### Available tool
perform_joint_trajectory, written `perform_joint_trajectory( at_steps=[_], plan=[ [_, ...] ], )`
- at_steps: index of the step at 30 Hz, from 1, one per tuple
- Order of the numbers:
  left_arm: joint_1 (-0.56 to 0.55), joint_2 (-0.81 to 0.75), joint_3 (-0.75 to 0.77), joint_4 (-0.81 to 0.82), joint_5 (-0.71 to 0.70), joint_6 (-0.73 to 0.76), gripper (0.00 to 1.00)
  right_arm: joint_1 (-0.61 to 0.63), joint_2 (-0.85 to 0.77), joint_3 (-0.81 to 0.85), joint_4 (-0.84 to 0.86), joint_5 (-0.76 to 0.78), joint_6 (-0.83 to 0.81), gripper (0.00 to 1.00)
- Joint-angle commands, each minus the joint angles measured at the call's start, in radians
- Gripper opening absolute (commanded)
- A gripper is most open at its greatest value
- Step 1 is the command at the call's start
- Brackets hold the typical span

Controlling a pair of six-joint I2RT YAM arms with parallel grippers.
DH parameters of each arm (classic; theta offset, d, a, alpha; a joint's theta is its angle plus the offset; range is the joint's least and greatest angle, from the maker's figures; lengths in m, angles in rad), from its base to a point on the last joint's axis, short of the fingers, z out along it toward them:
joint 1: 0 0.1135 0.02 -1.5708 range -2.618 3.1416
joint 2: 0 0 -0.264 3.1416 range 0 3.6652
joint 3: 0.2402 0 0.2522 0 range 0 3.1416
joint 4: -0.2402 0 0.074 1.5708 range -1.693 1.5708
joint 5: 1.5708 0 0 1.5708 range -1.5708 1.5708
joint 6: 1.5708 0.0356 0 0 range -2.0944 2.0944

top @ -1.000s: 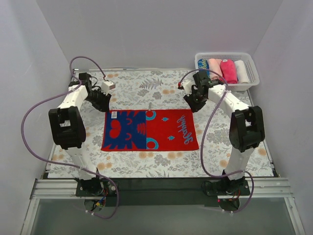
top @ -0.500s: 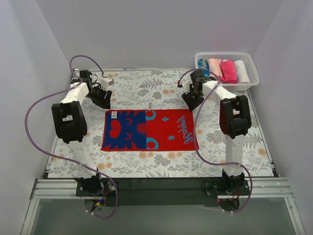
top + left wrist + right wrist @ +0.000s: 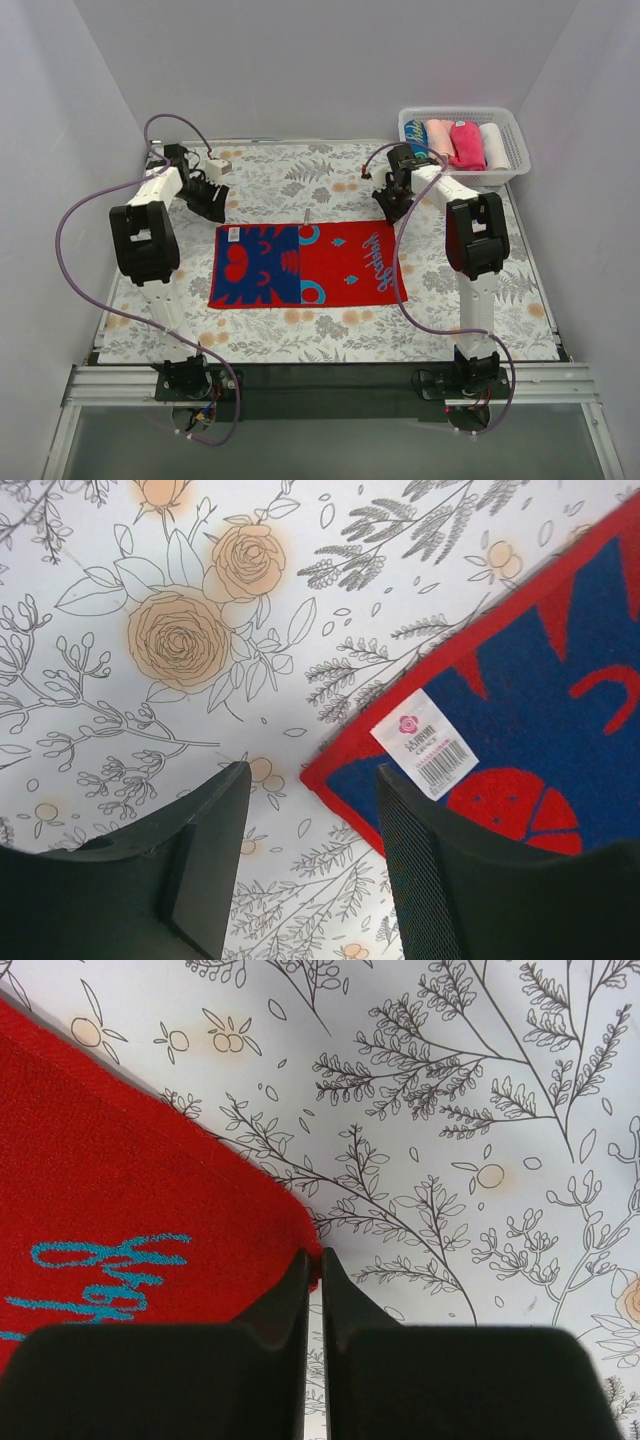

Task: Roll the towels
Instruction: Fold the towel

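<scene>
Floral tablecloth [image 3: 300, 175] bears the flat towel [image 3: 340, 265], left hand [image 3: 312, 775] parted, right hand [image 3: 312, 1257] closed

One flat towel [image 3: 305, 265], four rolled towels [image 3: 466, 144], one basket [image 3: 517, 140].

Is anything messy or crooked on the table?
Nothing stands out. The red and blue towel lies flat and fairly straight on the flowery cloth. The rolled towels sit side by side in the white basket. Nothing looks spilled or torn.
</scene>
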Motion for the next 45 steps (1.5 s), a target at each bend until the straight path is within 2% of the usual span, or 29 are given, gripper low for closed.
perform_joint_trajectory(
  at_steps=[1,3,9,16,19,26,34,37,42,45],
  plan=[
    [0.009,0.019,0.049,-0.011,-0.013,-0.007,0.49,-0.002,0.030,0.000,0.009,-0.015,-0.004,0.06],
    [0.008,0.042,0.069,-0.013,-0.013,-0.005,0.47,-0.002,0.024,-0.003,0.010,-0.021,-0.010,0.01],
    [0.009,0.079,0.084,-0.030,0.003,0.014,0.41,-0.002,0.012,-0.012,0.007,-0.027,-0.018,0.01],
    [0.009,0.056,0.006,-0.054,0.006,0.076,0.37,-0.002,-0.001,-0.028,0.007,-0.020,-0.027,0.01],
    [0.009,0.040,-0.037,-0.033,-0.005,0.087,0.33,-0.002,-0.002,-0.031,0.007,-0.020,-0.030,0.01],
    [0.008,0.059,-0.020,-0.050,0.027,0.079,0.20,-0.003,-0.002,-0.032,0.003,-0.009,-0.048,0.01],
    [0.008,0.065,-0.023,-0.086,0.098,0.096,0.25,-0.008,-0.016,-0.029,-0.002,-0.020,-0.056,0.01],
    [0.009,0.062,-0.043,-0.062,0.064,0.085,0.20,-0.009,-0.019,-0.031,-0.004,-0.023,-0.055,0.01],
    [0.008,0.062,-0.046,-0.036,0.055,0.058,0.00,-0.009,-0.020,-0.031,-0.004,-0.027,-0.052,0.01],
    [0.009,0.063,-0.003,-0.024,0.075,0.027,0.00,-0.015,-0.020,-0.015,-0.005,-0.020,-0.061,0.01]
  ],
)
